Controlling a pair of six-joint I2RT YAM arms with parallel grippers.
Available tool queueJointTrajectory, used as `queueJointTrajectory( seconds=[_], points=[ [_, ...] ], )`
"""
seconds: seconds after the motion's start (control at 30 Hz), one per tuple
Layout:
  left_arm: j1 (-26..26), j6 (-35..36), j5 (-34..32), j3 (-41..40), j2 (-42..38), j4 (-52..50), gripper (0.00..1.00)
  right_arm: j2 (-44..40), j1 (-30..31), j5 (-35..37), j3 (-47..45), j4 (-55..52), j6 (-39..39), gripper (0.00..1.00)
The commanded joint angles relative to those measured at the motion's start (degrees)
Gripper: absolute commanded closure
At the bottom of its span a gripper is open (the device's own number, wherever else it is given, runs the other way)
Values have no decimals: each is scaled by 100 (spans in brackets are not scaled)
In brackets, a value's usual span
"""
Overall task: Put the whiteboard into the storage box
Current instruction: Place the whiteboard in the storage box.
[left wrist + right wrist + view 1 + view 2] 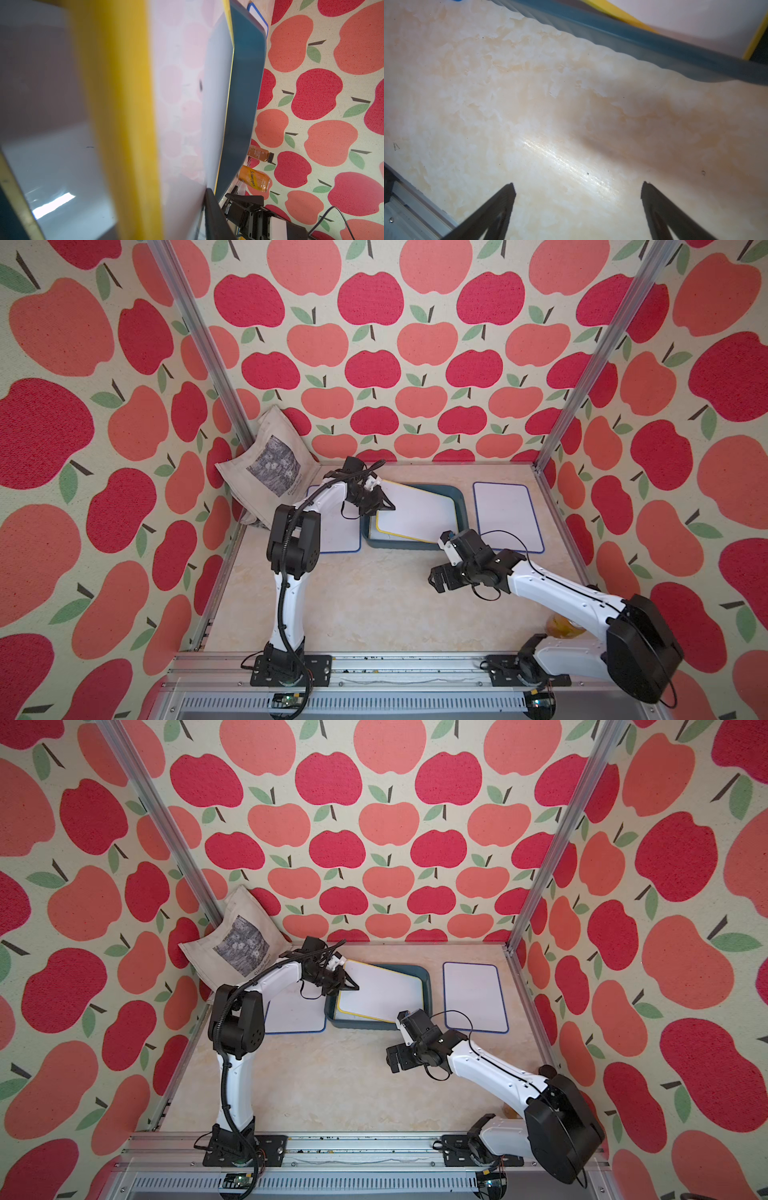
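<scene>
The table is carrying the storage box at its far centre. The yellow-rimmed whiteboard is lying askew across the storage box, its corners riding over the rim. The left gripper is sitting at the whiteboard's left edge; whether its jaws are clamping it cannot be determined. The right gripper is hovering over the table near the box's front rim, jaws standing wide apart.
</scene>
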Motion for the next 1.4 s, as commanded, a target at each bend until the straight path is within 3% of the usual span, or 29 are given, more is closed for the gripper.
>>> queueJointTrajectory(
  seconds=[0.0, 0.33, 0.67, 1.37],
  points=[
    [11, 128, -1115, -381, -27, -525, 73, -30, 35, -79, 73, 88, 169, 1],
    [32, -6, -1118, -688, -10, -266, 70, 73, 44, -101, 123, 146, 233, 1],
    [-54, -128, -1656, -866, -172, -287, 67, 215, 53, -153, 169, 175, 320, 1],
    [-15, -23, -1728, -1005, -433, -384, 64, 191, 64, -211, 123, 229, 410, 1]
  ],
)
